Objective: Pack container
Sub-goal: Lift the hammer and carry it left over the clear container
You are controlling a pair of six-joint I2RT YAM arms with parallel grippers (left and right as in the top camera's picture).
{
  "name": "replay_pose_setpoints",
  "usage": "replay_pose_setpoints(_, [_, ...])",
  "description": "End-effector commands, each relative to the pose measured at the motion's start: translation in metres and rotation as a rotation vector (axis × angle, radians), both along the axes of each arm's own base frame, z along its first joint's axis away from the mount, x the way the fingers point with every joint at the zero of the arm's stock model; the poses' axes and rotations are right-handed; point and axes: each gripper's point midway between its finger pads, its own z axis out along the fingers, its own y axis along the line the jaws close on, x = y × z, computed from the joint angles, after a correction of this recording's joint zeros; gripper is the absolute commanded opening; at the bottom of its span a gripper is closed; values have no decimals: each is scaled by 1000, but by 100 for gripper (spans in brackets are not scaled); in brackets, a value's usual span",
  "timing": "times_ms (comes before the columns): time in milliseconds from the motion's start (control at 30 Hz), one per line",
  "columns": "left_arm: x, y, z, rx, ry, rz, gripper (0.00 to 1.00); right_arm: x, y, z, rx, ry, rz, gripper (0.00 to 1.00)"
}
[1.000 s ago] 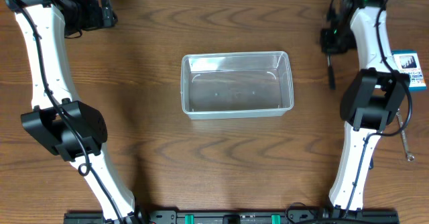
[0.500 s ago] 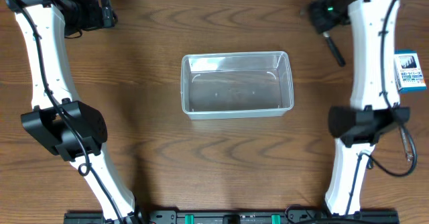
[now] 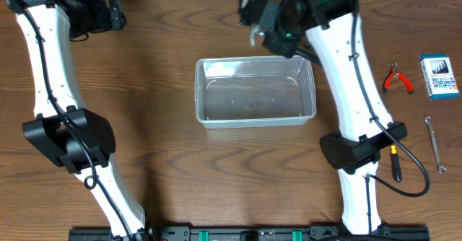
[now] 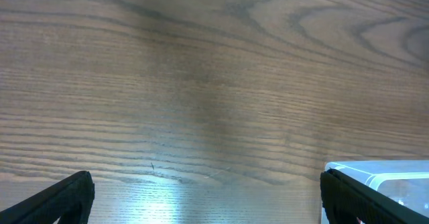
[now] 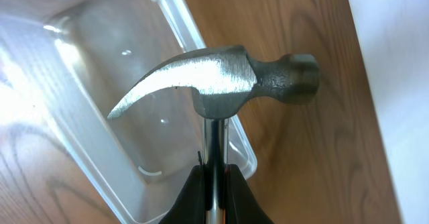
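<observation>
- Hammer [image 5: 221, 83], pinched at its neck by our shut right gripper [image 5: 213, 178], could pivot and crack the container [image 5: 94, 83] rim.
- Our left gripper [image 4: 206, 184] gapes empty.

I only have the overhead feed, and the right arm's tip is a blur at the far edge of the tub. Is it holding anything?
Observer: Yes. The right gripper is shut on a claw hammer, pinching the shaft just below the head.
Operator: Where does the head sit relative to the tub?
Observer: In the right wrist view the claw overlaps the inside of the container, while the striking face lies over the bare table beyond the rim.
Operator: And the left one, is it carrying something?
Observer: No. The left gripper is open, its fingers wide apart with nothing between them and only tabletop below.
</observation>
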Motion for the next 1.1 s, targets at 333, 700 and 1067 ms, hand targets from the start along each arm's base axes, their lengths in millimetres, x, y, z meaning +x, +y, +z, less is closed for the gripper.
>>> replay_pose_setpoints(333, [1, 1, 8, -4, -20, 2, 98, -16, 26, -11, 9, 45, 166, 1])
replay_pose_setpoints(700, [1, 1, 8, -4, -20, 2, 98, -8, 32, -65, -48, 155, 211, 1])
replay_pose_setpoints(1067, [1, 1, 8, -4, -20, 2, 98, -19, 39, -96, -26, 260, 254, 1])
